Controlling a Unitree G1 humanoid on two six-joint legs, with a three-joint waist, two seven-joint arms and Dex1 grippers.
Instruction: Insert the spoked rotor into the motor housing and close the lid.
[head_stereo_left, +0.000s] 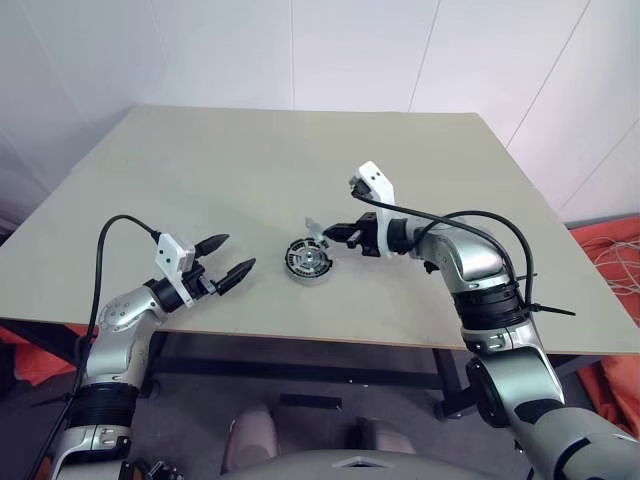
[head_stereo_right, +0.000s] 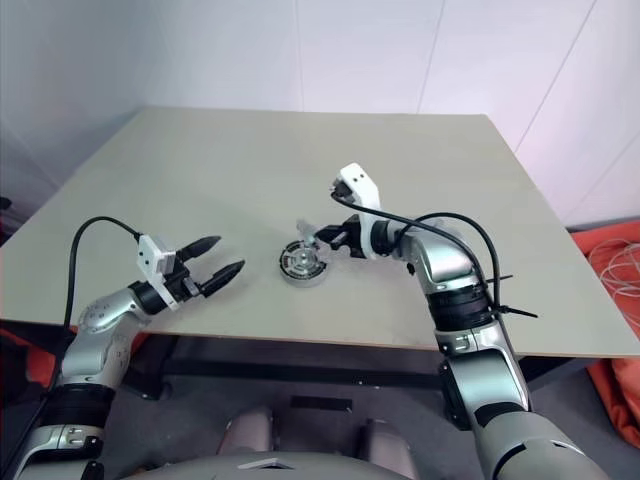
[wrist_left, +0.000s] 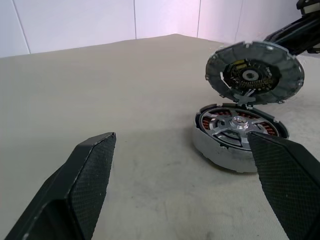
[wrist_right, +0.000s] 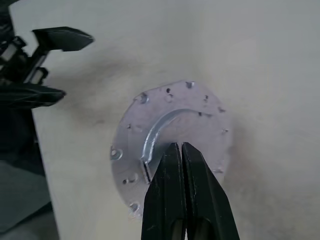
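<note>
Above the motor housing (wrist_left: 240, 140), lid (wrist_left: 255, 72) raised, right claw (head_stereo_left: 332, 233) closed behind it

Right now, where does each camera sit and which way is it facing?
Left and right eye: on the head, looking down over the table; both arms show.
Left wrist: behind the open left gripper, facing the motor housing with the lid raised above it.
Right wrist: behind the shut right gripper, facing the lid's back.
Shared: both wrist views show the lid.
</note>
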